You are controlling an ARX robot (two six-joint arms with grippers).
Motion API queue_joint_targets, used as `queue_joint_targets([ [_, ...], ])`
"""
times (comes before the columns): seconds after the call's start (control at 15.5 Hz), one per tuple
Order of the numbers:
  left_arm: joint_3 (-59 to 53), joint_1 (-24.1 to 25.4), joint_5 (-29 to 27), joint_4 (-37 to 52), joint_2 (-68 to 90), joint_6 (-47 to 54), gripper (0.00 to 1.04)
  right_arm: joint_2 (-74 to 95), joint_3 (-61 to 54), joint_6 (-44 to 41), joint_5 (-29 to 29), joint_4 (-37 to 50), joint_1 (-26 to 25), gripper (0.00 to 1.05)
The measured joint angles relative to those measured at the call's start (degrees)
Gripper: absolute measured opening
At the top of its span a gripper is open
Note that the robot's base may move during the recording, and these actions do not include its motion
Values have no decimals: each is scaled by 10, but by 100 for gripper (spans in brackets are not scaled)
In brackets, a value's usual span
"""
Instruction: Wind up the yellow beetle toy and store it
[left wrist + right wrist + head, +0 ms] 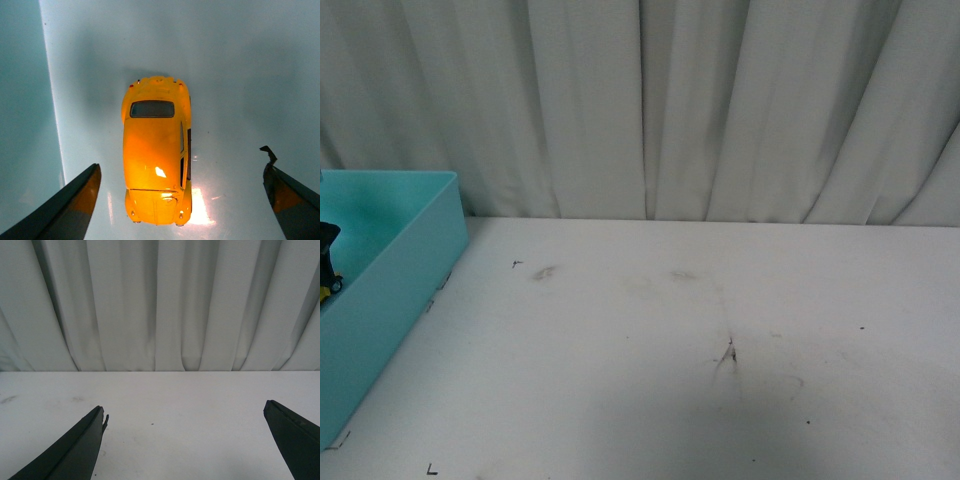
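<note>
The yellow beetle toy (pixel 156 152) lies on the pale teal floor of a bin, seen from above in the left wrist view, glossy with a dark rear window. My left gripper (pixel 182 172) is open above it, one finger on each side, touching nothing. In the front view the teal bin (pixel 395 275) stands at the table's left edge; a dark part of my left arm (pixel 328 250) shows inside it with a speck of yellow (pixel 334 290). My right gripper (pixel 185 412) is open and empty over bare white table.
The white table (pixel 670 350) has a few dark scuffs near its middle. A white pleated curtain (pixel 720 100) hangs along the far edge. The bin's wall (pixel 22 100) rises beside the toy.
</note>
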Motion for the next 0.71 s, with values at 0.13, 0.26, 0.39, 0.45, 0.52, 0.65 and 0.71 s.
queue_joint_targets([
  [0.13,0,4,34,15,-16,-19,97,0,0,0,0,0,0,98],
  [0.26,-20,9,88,52,-71,-38,98,0,0,0,0,0,0,98],
  [0.39,-46,17,126,90,-146,-42,98,0,0,0,0,0,0,98],
  [0.45,-65,20,142,110,-184,-40,98,0,0,0,0,0,0,98],
  [0.52,-86,22,159,119,-220,-31,98,0,0,0,0,0,0,98],
  [0.65,-202,14,158,326,-305,-67,88,0,0,0,0,0,0,98],
  [0.71,-298,-1,145,453,-369,-122,77,0,0,0,0,0,0,98],
])
